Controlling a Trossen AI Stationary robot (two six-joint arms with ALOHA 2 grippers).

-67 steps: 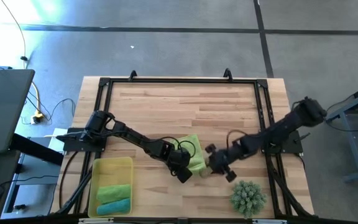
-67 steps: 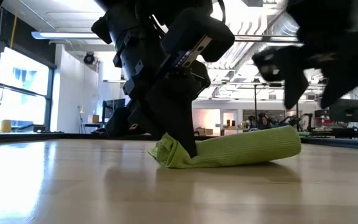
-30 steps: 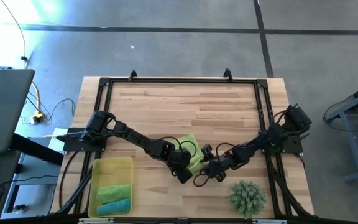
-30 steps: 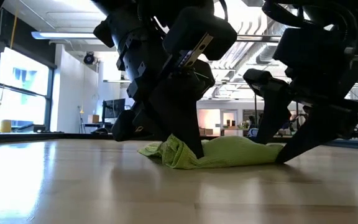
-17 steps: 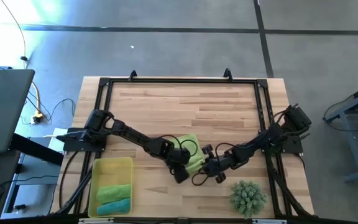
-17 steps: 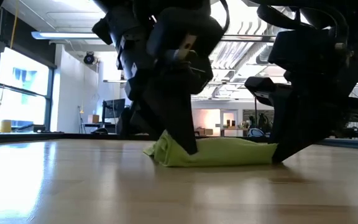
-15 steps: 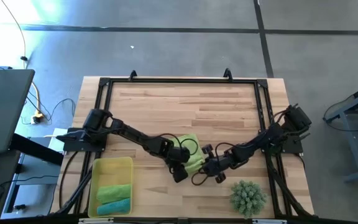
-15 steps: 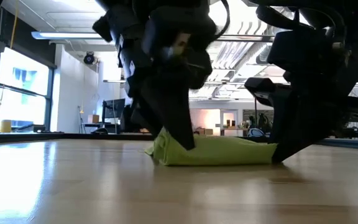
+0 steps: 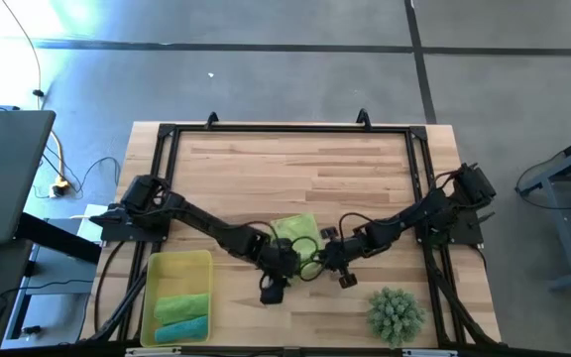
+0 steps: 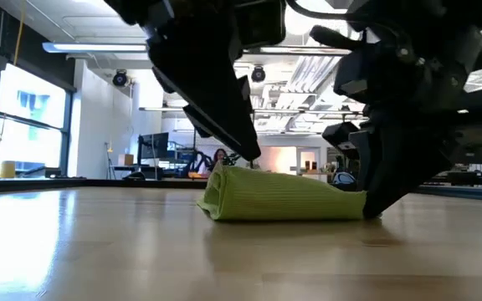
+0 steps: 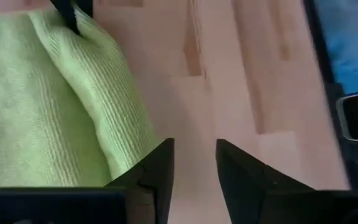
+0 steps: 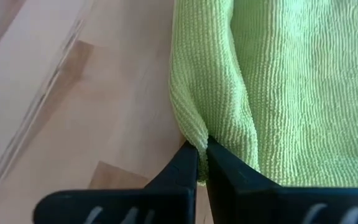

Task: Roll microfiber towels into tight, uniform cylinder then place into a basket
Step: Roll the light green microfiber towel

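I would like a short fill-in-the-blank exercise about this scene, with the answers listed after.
1. The right end effector is shut on an edge of the lime green ____.
2. The left end effector is ____, holding nothing.
3. The yellow basket holds one green and one ____ towel.

Answers: towel; open; blue

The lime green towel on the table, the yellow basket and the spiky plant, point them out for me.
lime green towel point(image 9: 293, 230), high view, on its flat top part between the two arms.
yellow basket point(image 9: 178, 261), high view, on the bare floor at its far end.
spiky plant point(image 9: 396, 312), high view, on its middle.
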